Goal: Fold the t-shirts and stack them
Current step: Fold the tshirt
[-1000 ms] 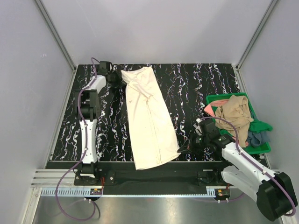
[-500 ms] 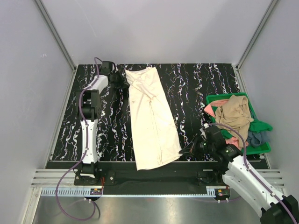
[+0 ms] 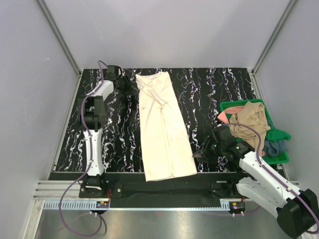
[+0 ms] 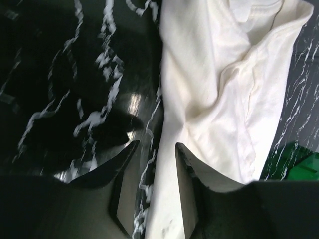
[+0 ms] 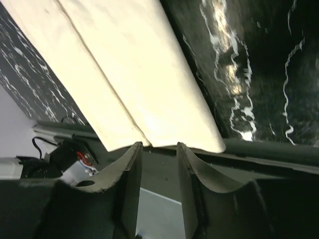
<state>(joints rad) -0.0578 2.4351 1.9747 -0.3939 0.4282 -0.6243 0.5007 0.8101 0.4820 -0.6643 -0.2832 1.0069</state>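
Observation:
A long cream t-shirt (image 3: pixel 164 129), folded lengthwise, lies flat down the middle of the black marbled table. My left gripper (image 3: pixel 132 89) is at its far left corner, by the collar end. In the left wrist view the left gripper (image 4: pixel 157 145) stands open, and the shirt's edge (image 4: pixel 224 99) runs loosely between the fingers. My right gripper (image 3: pixel 198 154) is at the near right corner. The right wrist view shows the right gripper (image 5: pixel 158 145) open, its tips just short of the hem (image 5: pixel 139 74). Tan (image 3: pixel 251 122), salmon-pink (image 3: pixel 224 115) and grey-blue (image 3: pixel 274 147) t-shirts are heaped in the bin.
A green plastic bin (image 3: pixel 276 134) sits at the table's right edge, close behind my right arm. The shirt's near end hangs slightly over the table's front edge (image 3: pixel 124 175). Grey walls enclose the table on three sides.
Both grippers have opened and let go of the cream shirt. The shirt has been shifted right and straightened. The right gripper has drawn back from the hem.

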